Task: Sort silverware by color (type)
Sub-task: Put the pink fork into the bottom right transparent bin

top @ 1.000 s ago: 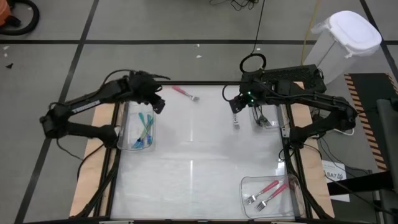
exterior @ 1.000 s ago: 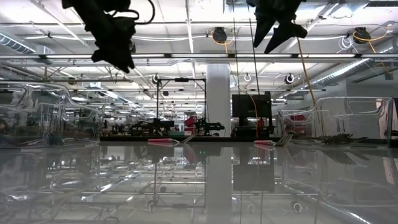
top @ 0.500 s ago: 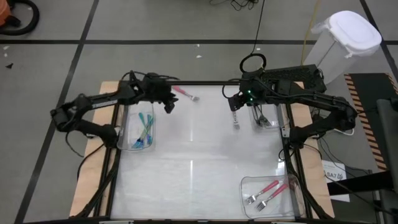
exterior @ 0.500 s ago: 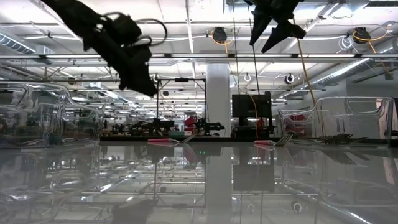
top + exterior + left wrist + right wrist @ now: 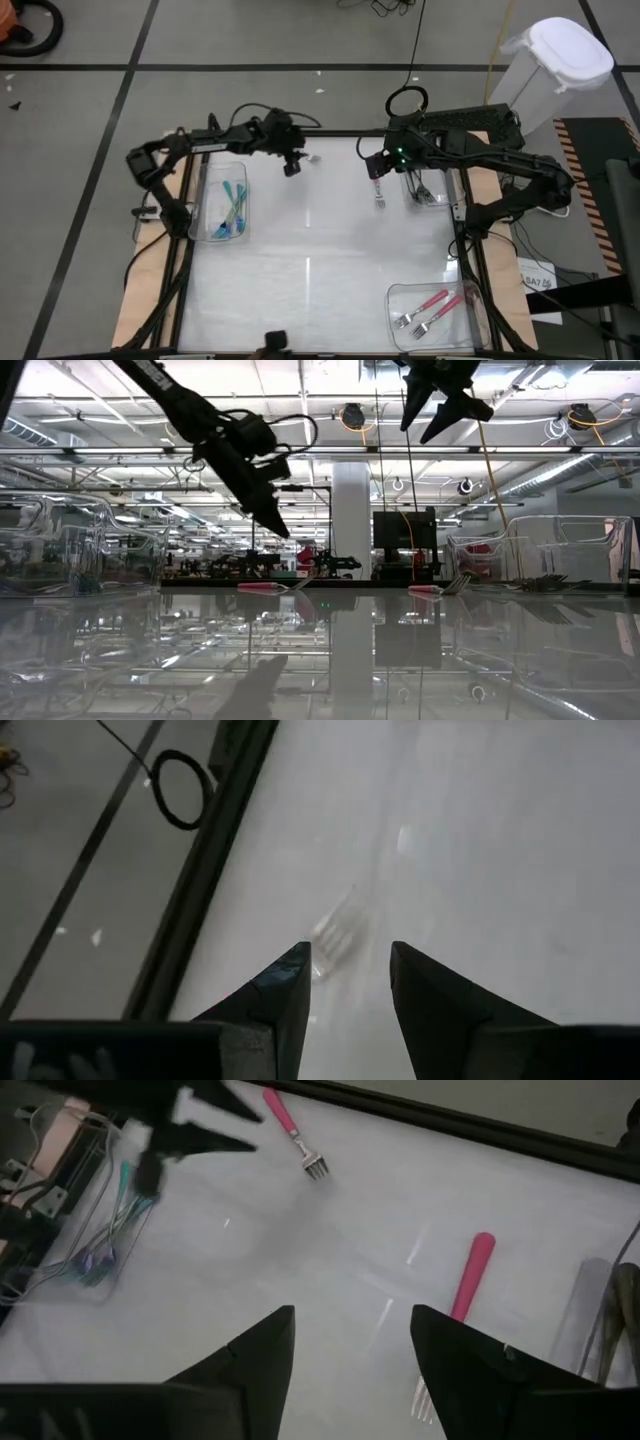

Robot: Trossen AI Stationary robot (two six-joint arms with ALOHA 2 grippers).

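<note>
The left gripper (image 5: 291,166) hangs above the table (image 5: 310,250) near its far edge, jaws apart and empty. Right under its tips lies a pink fork (image 5: 290,1128); the left wrist view shows only the tines (image 5: 338,932) of it, between and just ahead of the two dark fingers (image 5: 285,985), with nothing pinched between them. In the low view the gripper (image 5: 275,525) is well clear of the tabletop, pointing down at a slant.

The right gripper (image 5: 378,168) hovers farther along the same far edge, also spread and holding nothing. Off to one side of its fingers (image 5: 455,1350) is a second pink fork (image 5: 462,1295) lying flat on the table well below them, handle pointing away from the gripper and tines toward it. In the low view this gripper (image 5: 435,415) sits high, near the top.

Beside the left arm, a clear bin (image 5: 205,205) holds the teal forks (image 5: 234,205). Just beyond the right gripper, toward the right arm's side, another clear bin (image 5: 432,200) holds dark forks (image 5: 418,186). At the near right corner, well away from both grippers, a third bin (image 5: 400,300) holds pink forks (image 5: 430,308).
</note>
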